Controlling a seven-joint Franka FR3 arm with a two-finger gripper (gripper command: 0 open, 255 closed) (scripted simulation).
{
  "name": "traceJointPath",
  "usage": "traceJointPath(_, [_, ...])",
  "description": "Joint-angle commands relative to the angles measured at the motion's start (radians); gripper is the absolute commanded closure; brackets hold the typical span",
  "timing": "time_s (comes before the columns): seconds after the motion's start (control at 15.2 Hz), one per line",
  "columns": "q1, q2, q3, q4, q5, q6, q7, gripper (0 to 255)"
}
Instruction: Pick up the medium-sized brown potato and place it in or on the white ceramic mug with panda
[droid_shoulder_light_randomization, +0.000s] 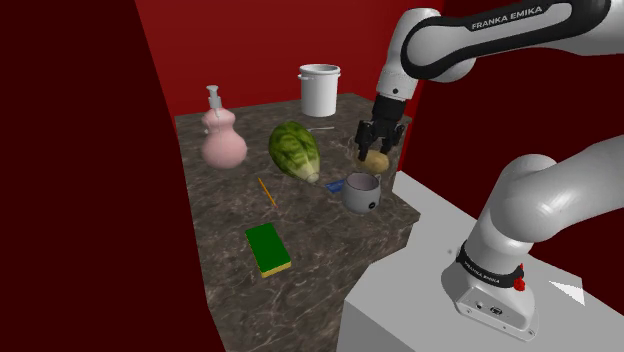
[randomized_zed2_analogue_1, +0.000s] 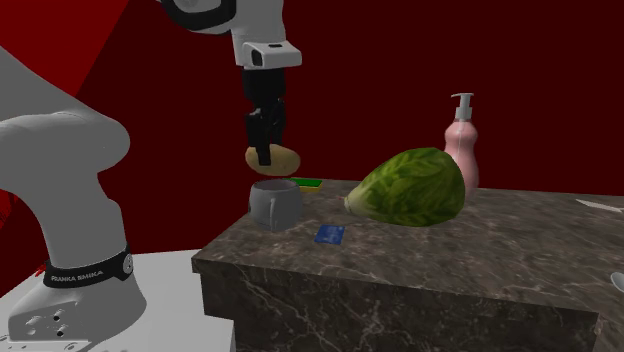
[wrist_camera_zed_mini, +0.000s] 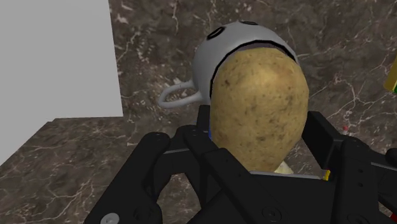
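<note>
Black jaws clasping brown potato (wrist_camera_zed_mini: 257, 111), grey mug (wrist_camera_zed_mini: 213, 60) just below

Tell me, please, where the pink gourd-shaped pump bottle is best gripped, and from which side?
Probably the narrow waist between its two bulbs. The pink gourd-shaped pump bottle stands upright, and its pump head on top hinders a grasp from above, so come in level from the side facing away from the green cabbage.

Dim red-walled render, soft shadows, sharp focus
</note>
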Motion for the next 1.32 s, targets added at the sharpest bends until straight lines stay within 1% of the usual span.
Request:
traceJointPath(0.0, [0.002,0.008,0.001,-0.022,0.004,0.031,-0.005,255])
traceJointPath(0.2, [0.004,0.02,0.002,-0.054,0.009,0.074,-0.014,255])
traceJointPath(0.73, [0.004,0.02,0.002,-0.054,0.009,0.074,-0.014,255])
traceJointPath(0.79, [0.004,0.02,0.002,-0.054,0.009,0.074,-0.014,0])
traceJointPath(1.12, [0.004,0.02,0.002,-0.054,0.009,0.074,-0.014,0])
traceJointPath(1.25, [-0.006,-0.004,-0.008,-0.002,-0.006,-0.004,-0.009,0])
